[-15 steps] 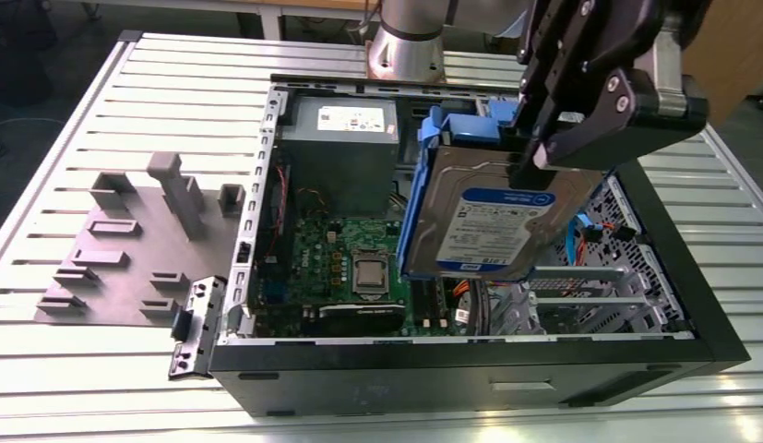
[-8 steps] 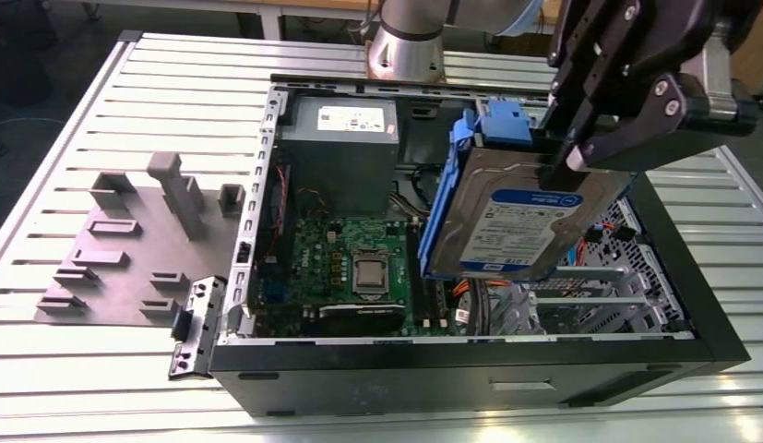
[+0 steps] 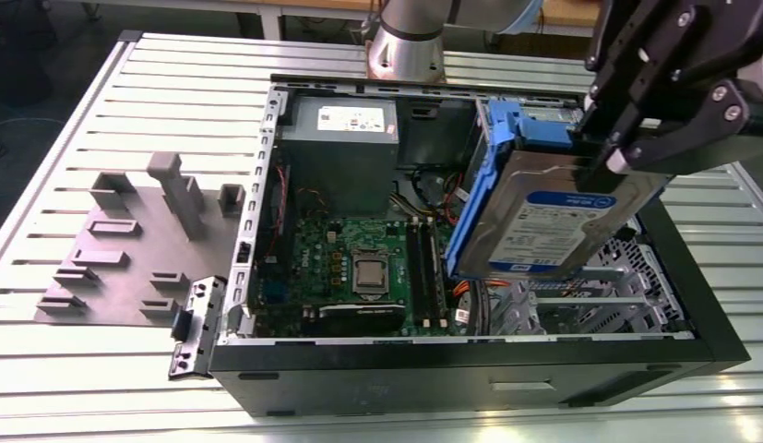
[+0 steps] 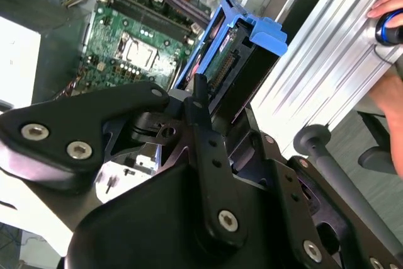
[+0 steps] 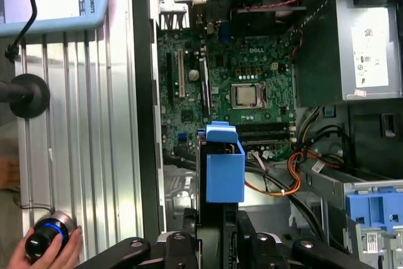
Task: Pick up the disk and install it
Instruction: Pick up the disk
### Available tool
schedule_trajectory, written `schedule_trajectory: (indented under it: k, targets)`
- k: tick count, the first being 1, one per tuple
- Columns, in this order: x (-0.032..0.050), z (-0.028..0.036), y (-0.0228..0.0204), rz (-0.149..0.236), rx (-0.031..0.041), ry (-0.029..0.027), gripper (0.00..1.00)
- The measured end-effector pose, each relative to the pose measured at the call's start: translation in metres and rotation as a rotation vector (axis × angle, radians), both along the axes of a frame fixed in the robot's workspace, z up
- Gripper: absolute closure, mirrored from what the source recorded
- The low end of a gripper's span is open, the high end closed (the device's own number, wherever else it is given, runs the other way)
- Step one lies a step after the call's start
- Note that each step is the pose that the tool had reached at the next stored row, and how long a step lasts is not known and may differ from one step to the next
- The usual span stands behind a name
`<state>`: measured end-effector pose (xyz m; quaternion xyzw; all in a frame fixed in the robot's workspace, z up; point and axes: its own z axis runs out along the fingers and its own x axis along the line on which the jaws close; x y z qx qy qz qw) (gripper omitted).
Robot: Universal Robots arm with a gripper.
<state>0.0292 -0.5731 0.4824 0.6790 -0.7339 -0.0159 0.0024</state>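
Note:
The disk, silver-grey with a white-and-blue label and blue side rails, hangs tilted on edge above the right half of the open computer case. My black gripper is shut on its upper end. In both wrist views the disk is seen end-on, with its blue handle pointing away from the gripper toward the motherboard. A second blue drive carrier sits in the bay at the case's far right corner.
The grey power-supply box fills the case's back corner, with orange and red cables beside the bay. A grey moulded fixture lies at the exterior view's left. A person's hand rests on a knob on the ribbed table.

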Motion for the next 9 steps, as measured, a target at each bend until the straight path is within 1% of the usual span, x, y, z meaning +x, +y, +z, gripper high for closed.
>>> schedule_trajectory:
  k: [9]
  targets:
    - [0.0330,-0.0024,0.0000,0.000,-0.0001,0.0022,0.65]
